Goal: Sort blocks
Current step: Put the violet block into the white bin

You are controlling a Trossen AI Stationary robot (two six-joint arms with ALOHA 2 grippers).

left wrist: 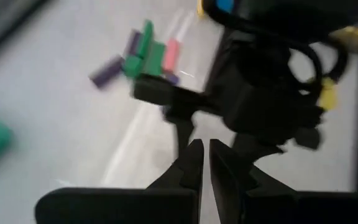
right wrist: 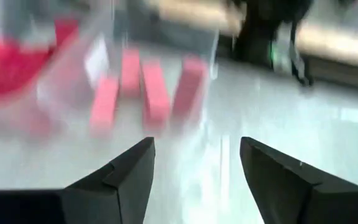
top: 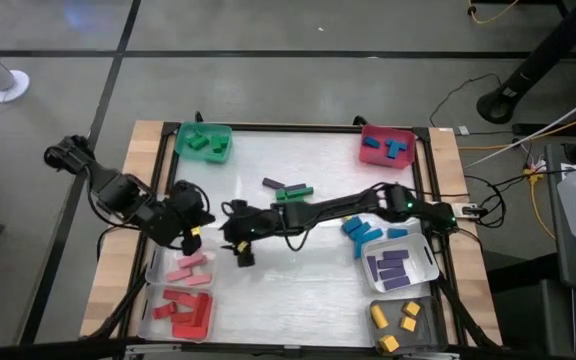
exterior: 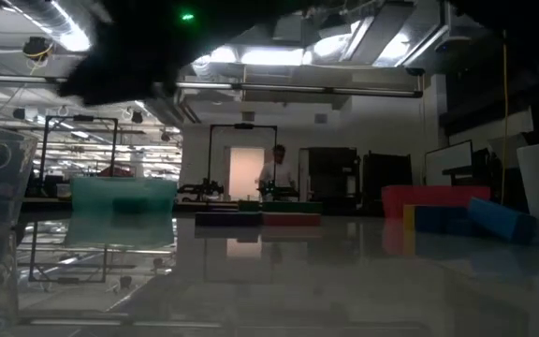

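Several pink blocks (right wrist: 145,87) lie in a clear bin (top: 163,268) at the near left, with red blocks (top: 183,312) in the bin nearer me. My right gripper (right wrist: 194,162) hangs open just right of that clear bin (top: 240,252), with nothing between its fingers. My left gripper (left wrist: 202,155) is shut and empty, close beside it (top: 196,232). A small group of loose purple, green and pink blocks (top: 288,190) lies partly stacked on the table's middle (left wrist: 145,53).
A green bin (top: 205,140) with green blocks stands far left and a red bin (top: 388,146) with blue blocks far right. Loose blue blocks (top: 363,235) lie beside a clear bin of purple blocks (top: 398,265). A grey bin (top: 398,325) holds yellow blocks.
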